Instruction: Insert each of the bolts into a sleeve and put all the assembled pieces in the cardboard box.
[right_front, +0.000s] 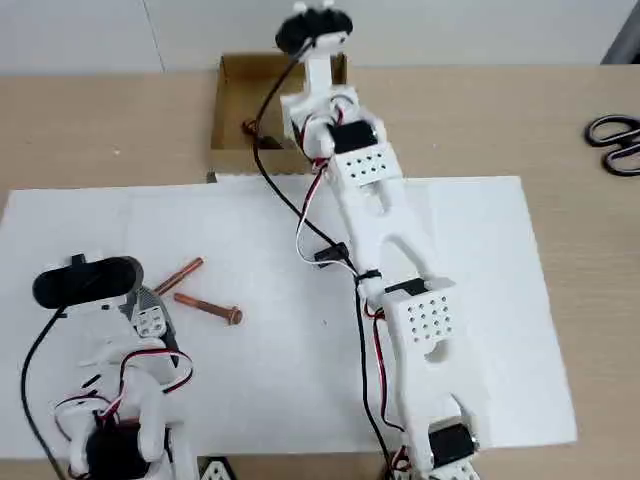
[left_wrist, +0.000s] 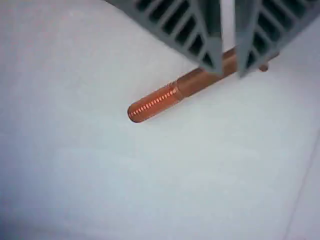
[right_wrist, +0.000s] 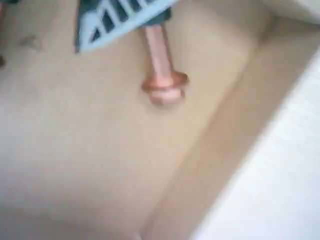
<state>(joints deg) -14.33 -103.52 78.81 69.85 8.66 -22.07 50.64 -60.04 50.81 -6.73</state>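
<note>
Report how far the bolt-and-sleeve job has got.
Done: at least one copper piece lies in the cardboard box. In hand: the right tool holds nothing, a flanged copper piece lying on the box floor outside its fingers; the left tool is at a threaded piece on the white paper. Left: that piece and the headed bolt near it lie outside the box.

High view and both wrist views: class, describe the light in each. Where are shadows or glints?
High view: even light, only faint soft shadows on the white paper. Left wrist view: small glints along the threaded bolt, a pale shadow just beside it. Right wrist view: the flanged bolt catches light on its rim; the cardboard box wall looks darker than its floor.
</note>
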